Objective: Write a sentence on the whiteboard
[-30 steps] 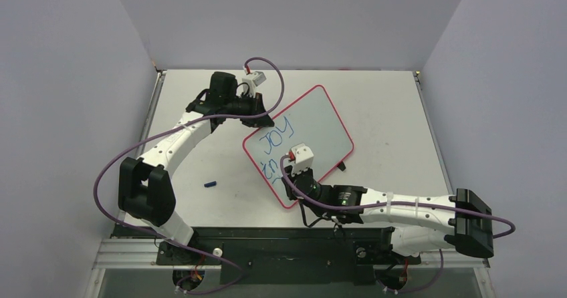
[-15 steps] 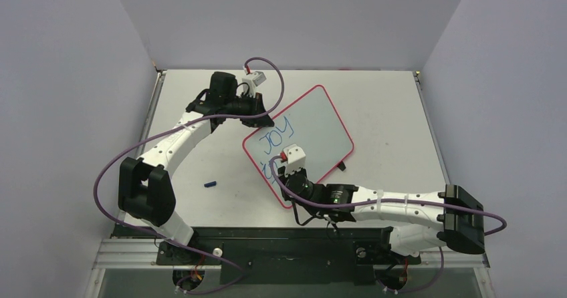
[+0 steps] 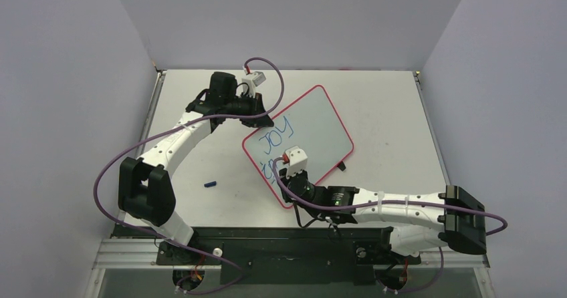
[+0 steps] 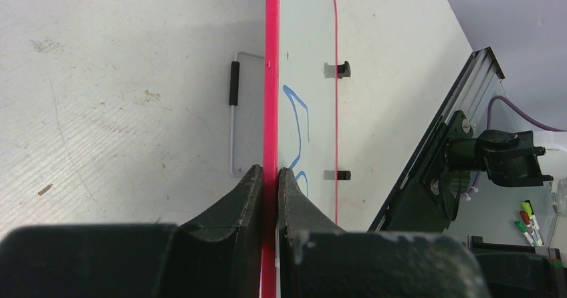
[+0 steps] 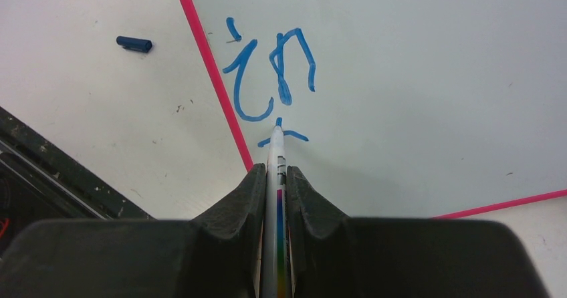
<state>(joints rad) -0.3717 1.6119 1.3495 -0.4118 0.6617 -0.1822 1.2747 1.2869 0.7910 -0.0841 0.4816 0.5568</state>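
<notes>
Red-framed whiteboard (image 3: pixel 314 121) sits slantwise on the tabletop (image 3: pixel 388 104), long axis running near-left to far-right. Left jaws clamp its frame; right jaws grip a marker (image 5: pixel 276 154), tip seemingly touching.

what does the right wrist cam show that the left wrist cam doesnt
Only the right wrist view: the right end effector shut on a marker, its tip at a blue stroke below "in", and a blue cap lying on the table. Only the left wrist view: the left end effector clamping the whiteboard by its red edge, and the two black feet. Both: the board's white face, red frame and blue writing.
</notes>
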